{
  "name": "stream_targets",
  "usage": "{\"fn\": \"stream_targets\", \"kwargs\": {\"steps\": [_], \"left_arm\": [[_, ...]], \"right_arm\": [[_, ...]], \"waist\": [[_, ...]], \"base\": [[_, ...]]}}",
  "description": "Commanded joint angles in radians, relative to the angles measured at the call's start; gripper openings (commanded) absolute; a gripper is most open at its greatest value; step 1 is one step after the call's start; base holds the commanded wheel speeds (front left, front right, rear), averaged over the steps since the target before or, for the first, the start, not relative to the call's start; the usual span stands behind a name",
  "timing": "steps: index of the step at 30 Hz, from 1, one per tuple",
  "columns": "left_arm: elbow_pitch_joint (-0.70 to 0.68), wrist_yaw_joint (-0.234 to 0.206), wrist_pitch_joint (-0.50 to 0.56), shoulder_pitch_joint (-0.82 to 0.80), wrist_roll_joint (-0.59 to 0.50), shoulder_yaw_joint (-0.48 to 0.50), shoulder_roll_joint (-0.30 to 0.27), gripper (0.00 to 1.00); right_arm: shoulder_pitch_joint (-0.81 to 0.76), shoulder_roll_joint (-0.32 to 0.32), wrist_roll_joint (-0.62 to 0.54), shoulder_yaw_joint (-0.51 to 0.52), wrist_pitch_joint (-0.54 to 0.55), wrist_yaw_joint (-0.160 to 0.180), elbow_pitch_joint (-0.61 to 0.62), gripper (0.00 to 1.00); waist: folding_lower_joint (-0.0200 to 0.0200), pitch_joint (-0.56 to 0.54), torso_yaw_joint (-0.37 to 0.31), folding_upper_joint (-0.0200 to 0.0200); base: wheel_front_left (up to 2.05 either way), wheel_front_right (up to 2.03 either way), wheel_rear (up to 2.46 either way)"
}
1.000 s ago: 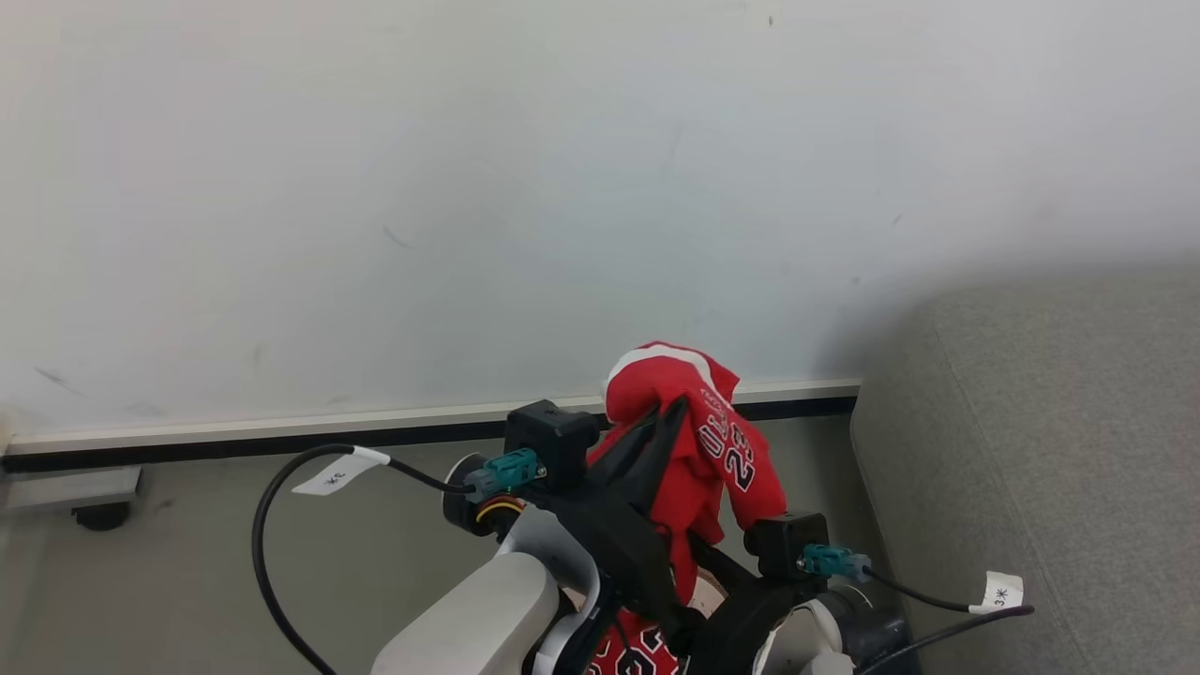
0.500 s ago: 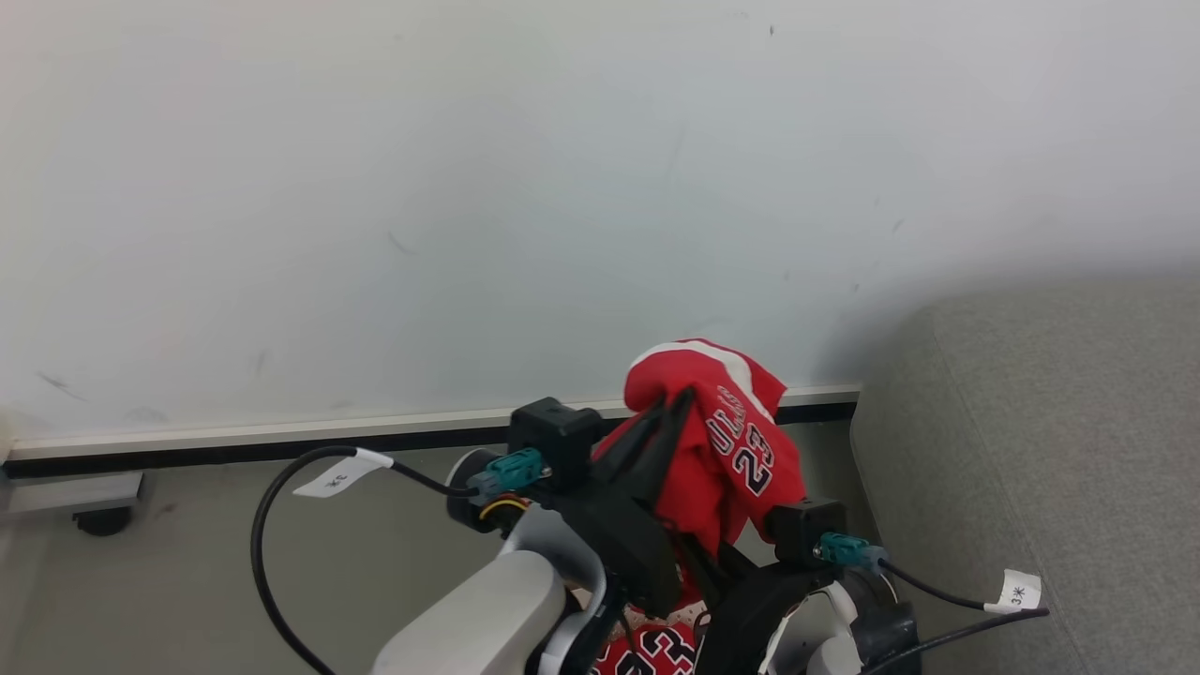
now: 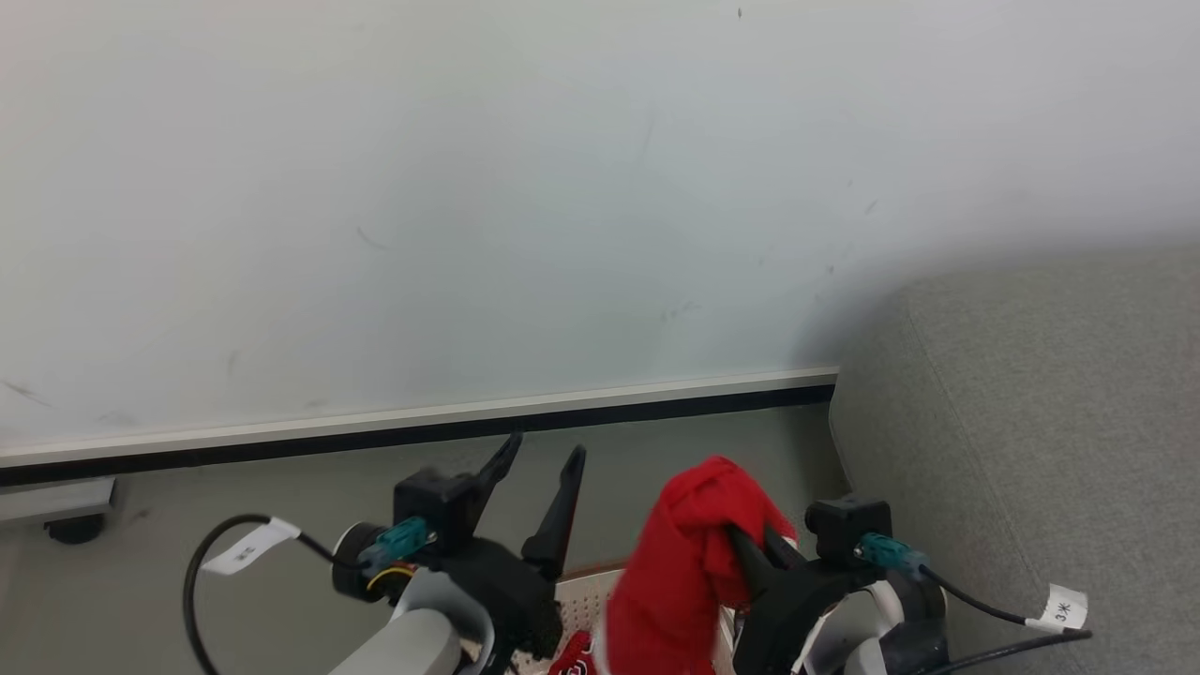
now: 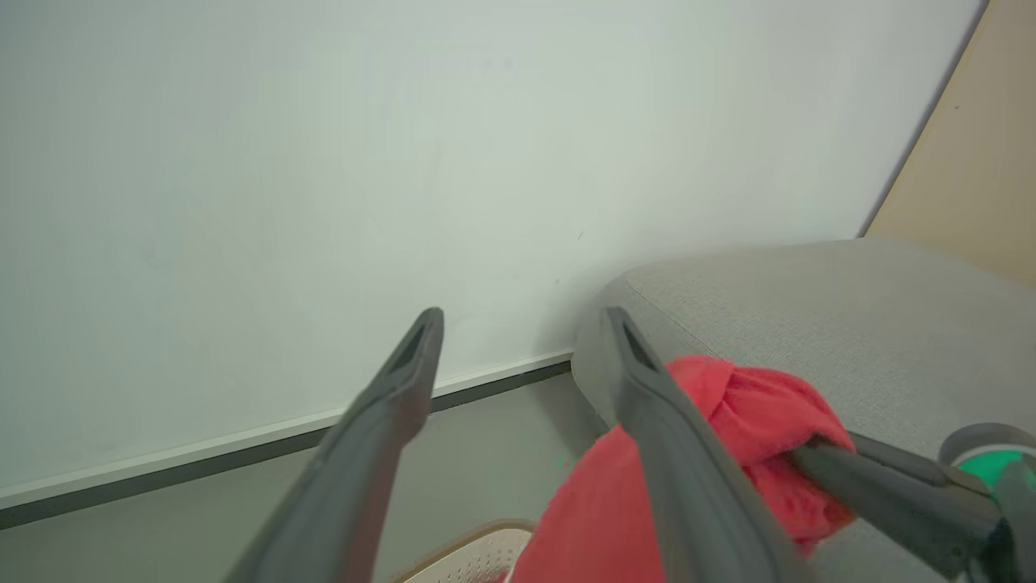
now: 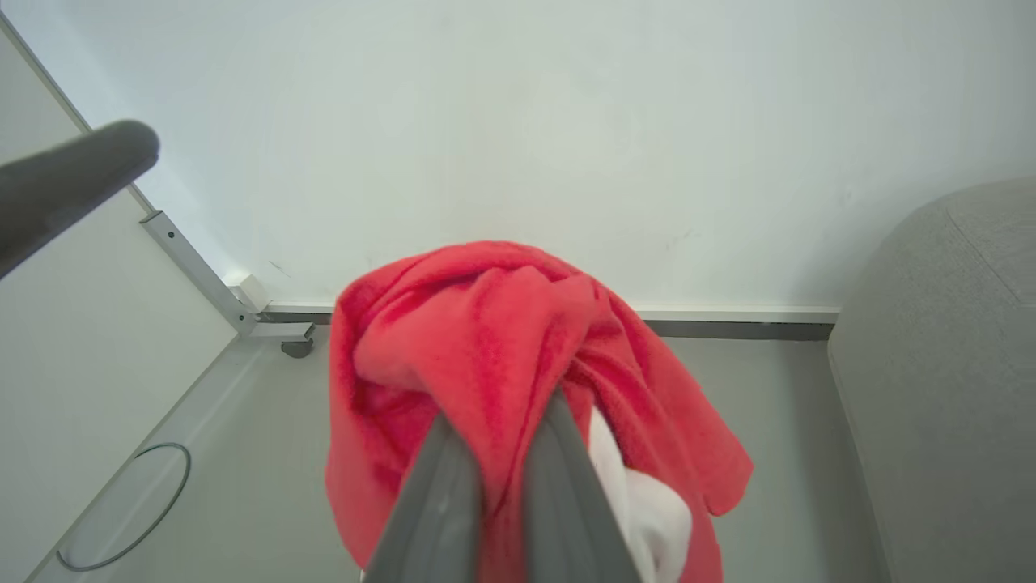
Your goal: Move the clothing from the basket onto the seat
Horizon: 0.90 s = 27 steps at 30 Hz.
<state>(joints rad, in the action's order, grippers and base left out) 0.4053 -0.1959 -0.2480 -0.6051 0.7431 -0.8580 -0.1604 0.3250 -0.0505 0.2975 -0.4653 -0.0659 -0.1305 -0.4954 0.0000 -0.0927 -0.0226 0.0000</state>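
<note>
1. Pale wall with a dark-edged skirting backs a grey floor. The seat rises at the right, its rounded end close to the skirting.
2. The left gripper has its fingers spread wide with nothing between them, tips aimed up toward the wall.
3. The right gripper is pinched tight, with a fold of the clothing caught between its fingers.
4. The clothing hangs in the air above the basket, just beside the seat's end and not lying on it.
5. Its long axis runs up and down: a bunched crown sits on top at the fingertips, and the loose tails point down toward the basket.
6. The head view gives the basket's perforated cream wall and another red piece inside it.
7. The left wrist view adds the right gripper's fingers entering the bundle from the right, and a tan surface beyond the seat.
8. The right wrist view adds a white panel low on the garment, and a pale partition on a caster.
</note>
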Motion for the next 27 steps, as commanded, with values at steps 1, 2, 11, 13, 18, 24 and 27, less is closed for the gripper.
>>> {"fn": "stream_targets", "kwargs": {"steps": [1,2,11,13,18,24,27], "left_arm": [[-0.003,0.000,-0.007,0.019,-0.013,0.004,-0.012,1.00],[-0.008,0.004,-0.010,0.030,-0.018,0.009,-0.018,1.00],[-0.122,0.037,-0.018,0.179,-0.097,0.080,-0.107,1.00],[-0.159,0.047,-0.017,0.224,-0.106,0.114,-0.122,1.00],[-0.231,0.108,-0.017,0.309,-0.134,0.176,-0.143,1.00],[-0.269,0.139,-0.017,0.381,-0.173,0.248,-0.135,1.00],[-0.277,0.152,-0.017,0.407,-0.200,0.272,-0.124,1.00]], "right_arm": [[-0.016,0.002,-0.010,0.005,0.000,0.000,0.009,0.00],[-0.023,0.002,-0.022,0.018,0.003,0.000,0.019,0.00],[-0.113,0.001,-0.139,0.127,0.056,0.000,0.149,0.00],[-0.136,0.001,-0.161,0.156,0.072,0.000,0.189,0.00],[-0.183,0.001,-0.201,0.209,0.113,0.000,0.290,0.00],[-0.218,0.001,-0.208,0.226,0.156,0.000,0.386,0.00],[-0.230,0.002,-0.207,0.219,0.171,0.000,0.416,0.00]], "waist": [[0.0000,0.001,-0.001,0.0000],[0.0000,0.001,-0.002,0.0000],[0.0000,0.014,-0.043,0.0000],[0.0000,0.019,-0.060,0.0000],[0.0000,0.035,-0.122,0.0000],[0.0000,0.060,-0.237,0.0000],[0.0000,0.075,-0.297,0.0000]], "base": [[0.00,0.00,0.00],[0.00,0.00,0.00],[0.00,0.00,0.00],[0.00,0.00,0.00],[0.00,0.00,0.00],[0.00,0.00,0.00],[0.00,0.00,0.00]]}}
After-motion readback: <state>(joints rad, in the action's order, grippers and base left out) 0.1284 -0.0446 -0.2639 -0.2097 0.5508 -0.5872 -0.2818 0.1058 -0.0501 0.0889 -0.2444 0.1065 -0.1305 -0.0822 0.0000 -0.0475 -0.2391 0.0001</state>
